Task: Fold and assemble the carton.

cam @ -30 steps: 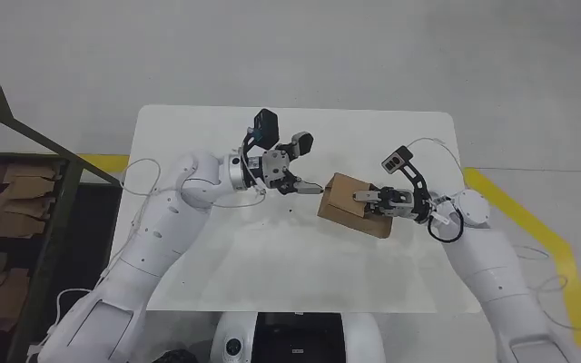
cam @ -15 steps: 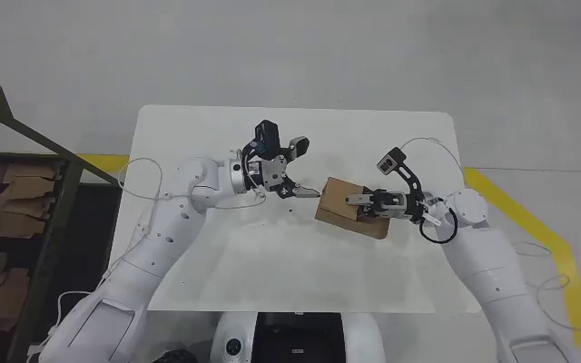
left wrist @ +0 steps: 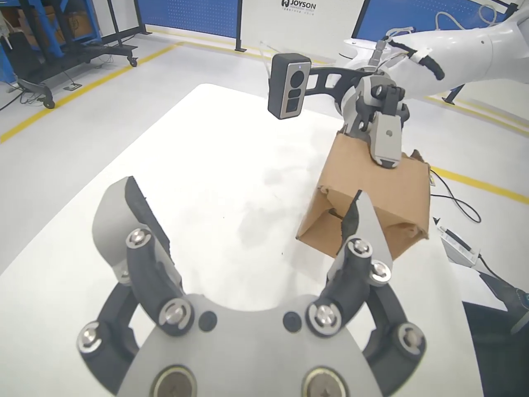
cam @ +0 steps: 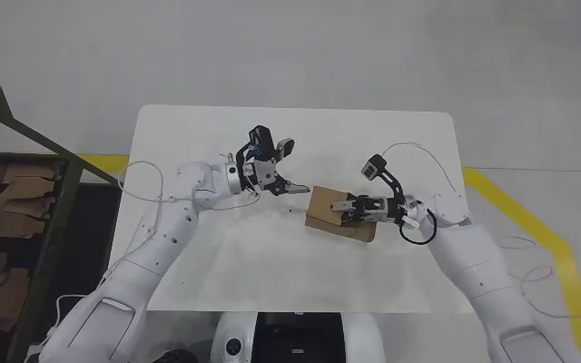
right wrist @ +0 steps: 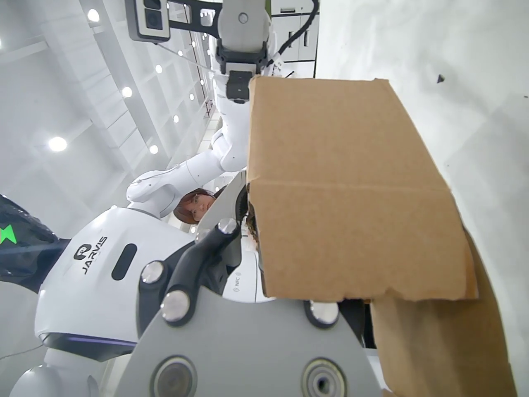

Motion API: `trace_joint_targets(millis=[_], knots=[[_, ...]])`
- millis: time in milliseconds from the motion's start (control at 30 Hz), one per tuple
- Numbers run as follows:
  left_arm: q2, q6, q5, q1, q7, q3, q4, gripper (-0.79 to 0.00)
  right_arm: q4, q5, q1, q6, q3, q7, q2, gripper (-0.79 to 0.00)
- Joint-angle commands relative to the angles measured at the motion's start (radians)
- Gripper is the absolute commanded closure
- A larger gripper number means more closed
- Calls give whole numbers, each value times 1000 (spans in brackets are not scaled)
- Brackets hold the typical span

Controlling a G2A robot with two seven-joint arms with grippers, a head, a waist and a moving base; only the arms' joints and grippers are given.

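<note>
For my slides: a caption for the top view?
Right gripper holds the carton above the white table; open left gripper hovers beside it.

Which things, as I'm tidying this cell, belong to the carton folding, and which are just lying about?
Job: carton, held by right end effector; open left end effector nearby.
Lying about: table; brown cardboard stacked off the table's left side.

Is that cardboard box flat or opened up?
Opened up: the carton shows top, side and end faces; the right gripper holds it.

The carton (cam: 338, 214) is held above the surface (cam: 227, 272), right of centre — left gripper (left wrist: 244, 187) near its left side, right gripper (cam: 349, 207) on its right end.
</note>
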Motion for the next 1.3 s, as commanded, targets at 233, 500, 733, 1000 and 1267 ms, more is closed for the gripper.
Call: trace_joint_targets(millis=[233, 500, 733, 1000, 1267], knots=[[23, 11, 57, 51, 12, -64, -41, -785, 98, -43, 52, -67, -85, -53, -38, 0], [37, 11, 93, 83, -31, -86, -52, -785, 202, -73, 105, -105, -151, -83, -74, 0], [45, 12, 99, 101, -56, -100, -71, -785, 293, -85, 148, -125, -176, -102, -97, -785], [51, 10, 98, 108, -83, -103, -66, -785, 347, -52, 160, -158, -150, -74, -98, -730], [53, 14, 113, 107, -101, -86, -61, -785, 305, -46, 129, -172, -101, -62, -77, -357]])
